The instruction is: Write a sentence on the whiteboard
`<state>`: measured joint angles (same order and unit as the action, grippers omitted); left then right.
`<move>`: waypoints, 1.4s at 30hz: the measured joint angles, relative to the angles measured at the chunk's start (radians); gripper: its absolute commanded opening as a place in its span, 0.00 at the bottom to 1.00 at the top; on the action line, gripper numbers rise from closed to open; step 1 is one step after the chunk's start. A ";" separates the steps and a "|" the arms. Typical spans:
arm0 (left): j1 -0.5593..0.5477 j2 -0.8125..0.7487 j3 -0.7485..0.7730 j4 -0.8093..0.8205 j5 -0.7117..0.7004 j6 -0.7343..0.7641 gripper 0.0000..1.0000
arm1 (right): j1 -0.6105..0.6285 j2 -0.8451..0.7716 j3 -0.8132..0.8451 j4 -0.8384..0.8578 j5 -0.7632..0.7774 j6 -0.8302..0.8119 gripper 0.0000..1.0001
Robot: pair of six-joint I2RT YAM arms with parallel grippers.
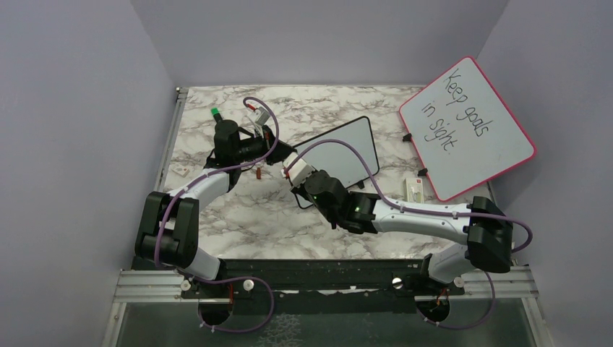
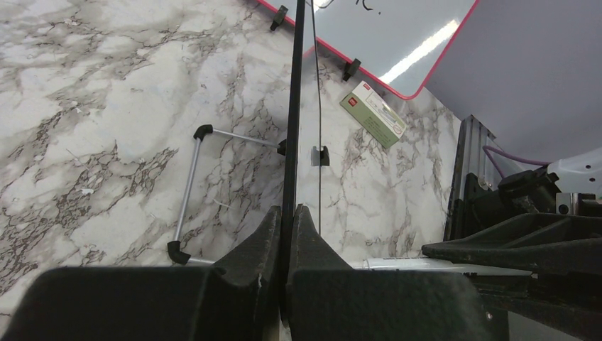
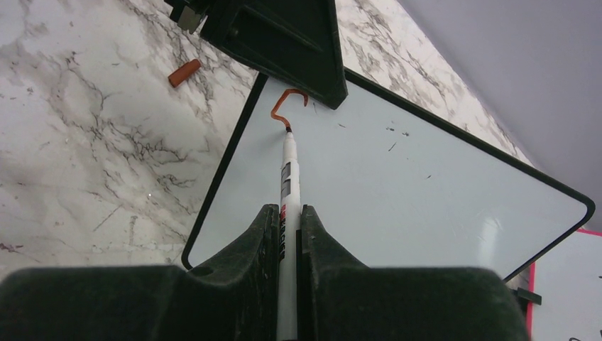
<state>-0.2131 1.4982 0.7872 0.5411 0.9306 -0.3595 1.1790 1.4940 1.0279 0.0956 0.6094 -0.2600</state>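
The small black-framed whiteboard (image 1: 347, 148) stands tilted at mid table. My left gripper (image 1: 278, 153) is shut on its left edge; in the left wrist view the frame (image 2: 292, 106) shows edge-on, pinched between my fingertips (image 2: 287, 213). My right gripper (image 3: 287, 209) is shut on a white marker (image 3: 289, 170). The marker's tip touches the board (image 3: 412, 192) near its upper left corner. A short reddish-brown hooked stroke (image 3: 284, 98) is the only mark of the sentence; no words show. In the top view the right gripper (image 1: 298, 176) is at the board's lower left.
The pink-framed board (image 1: 466, 126) with black handwriting leans at the far right. A small box (image 1: 414, 189) lies below it. An orange marker cap (image 3: 184, 72) lies on the marble left of the whiteboard. The board's wire stand (image 2: 188, 185) shows behind it.
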 measured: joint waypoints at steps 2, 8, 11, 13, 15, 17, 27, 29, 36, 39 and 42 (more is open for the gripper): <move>0.000 0.000 0.000 0.000 0.000 0.000 0.00 | 0.000 0.000 0.000 -0.010 0.001 0.002 0.01; 0.001 0.002 0.002 0.000 0.000 0.000 0.00 | 0.000 -0.002 0.000 -0.042 -0.001 0.017 0.01; 0.001 0.002 0.002 -0.001 0.000 0.000 0.00 | 0.000 -0.003 0.000 -0.047 -0.005 0.025 0.01; 0.002 0.002 0.002 0.000 0.000 -0.001 0.00 | 0.000 -0.004 0.000 -0.052 -0.017 0.029 0.01; 0.002 0.003 0.002 0.000 0.000 -0.001 0.00 | 0.000 -0.004 0.000 -0.058 -0.030 0.034 0.01; 0.002 0.004 0.002 0.000 0.000 -0.001 0.00 | 0.000 -0.004 0.000 -0.065 -0.046 0.040 0.01; 0.002 0.004 0.002 0.000 0.000 -0.002 0.00 | 0.000 -0.004 0.000 -0.067 -0.062 0.053 0.01; 0.002 0.004 0.002 0.000 0.000 -0.002 0.00 | 0.000 -0.004 0.000 -0.065 -0.062 0.055 0.01; 0.002 0.005 0.002 0.000 0.001 -0.003 0.00 | 0.000 -0.005 0.000 -0.048 -0.072 0.063 0.01; 0.002 0.005 0.002 0.001 0.002 -0.003 0.00 | 0.000 -0.008 -0.001 -0.043 -0.077 0.071 0.01; 0.002 0.005 0.002 0.001 0.002 -0.003 0.00 | 0.000 -0.027 -0.013 -0.035 -0.077 0.082 0.01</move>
<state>-0.2115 1.5028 0.7895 0.5423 0.9321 -0.3630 1.1790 1.4666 1.0153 0.0601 0.5327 -0.1783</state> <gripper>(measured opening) 0.027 0.166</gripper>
